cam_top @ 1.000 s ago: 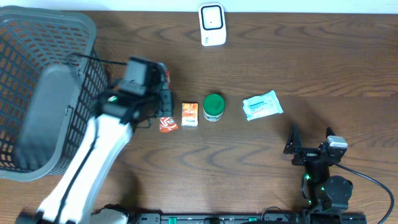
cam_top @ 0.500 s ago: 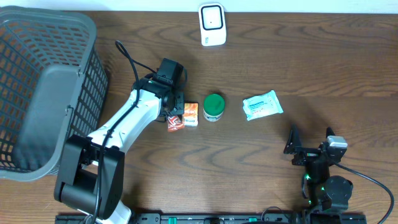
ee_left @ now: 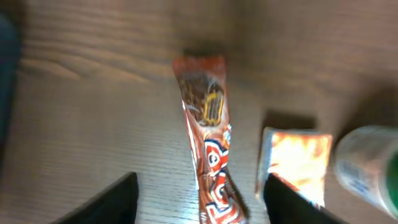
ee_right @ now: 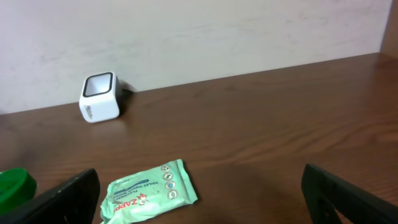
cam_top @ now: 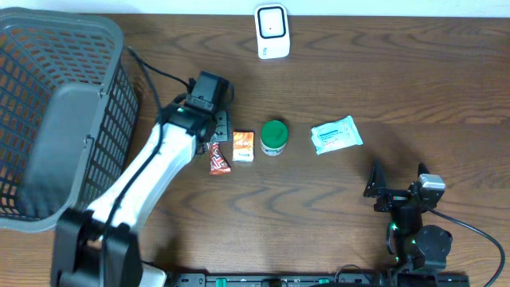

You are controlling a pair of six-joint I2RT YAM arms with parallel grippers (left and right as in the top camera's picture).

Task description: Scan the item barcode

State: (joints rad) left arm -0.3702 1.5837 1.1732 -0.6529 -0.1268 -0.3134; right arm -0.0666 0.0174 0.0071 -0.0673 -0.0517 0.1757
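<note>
A red-and-orange snack bar lies flat on the wooden table, left of an orange box. My left gripper hovers just behind it and is open. In the left wrist view the bar runs between the two dark fingers with a gap on each side, and nothing is gripped. The white scanner stands at the table's back edge, also visible in the right wrist view as the scanner. My right gripper rests open at the front right, and in its own view the right gripper holds nothing.
A green-lidded jar stands right of the orange box. A mint-green wipes packet lies further right, behind and left of my right gripper. A large grey mesh basket fills the left end of the table.
My left gripper was shut and has now opened. The snack bar lies free on the table, slid slightly to the front beside the orange box. The right arm has not moved.
</note>
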